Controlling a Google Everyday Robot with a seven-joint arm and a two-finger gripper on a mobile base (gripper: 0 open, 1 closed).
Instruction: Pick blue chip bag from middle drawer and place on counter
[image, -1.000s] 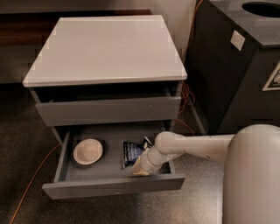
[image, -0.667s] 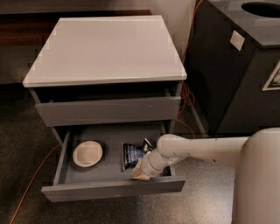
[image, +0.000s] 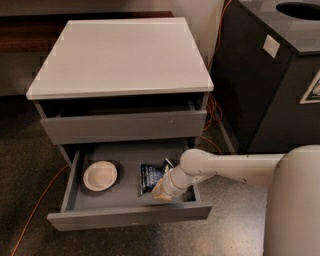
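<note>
Your hand sits in mid drawer beside blue chip bag, grip can't tell; lift + worktop drop left.

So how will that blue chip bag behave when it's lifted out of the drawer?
The blue chip bag looks crinkled, so it is probably floppy and light, and it may sag or fold. Its foil-like surface could be slippery. The gripper sits down in the middle drawer, by the bag's edge.

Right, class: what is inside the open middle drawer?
Inside the middle drawer lie an off-white bowl on the left and the blue chip bag near the middle. The gripper sits at the bag's right edge, hiding that side of it and the floor beneath.
</note>
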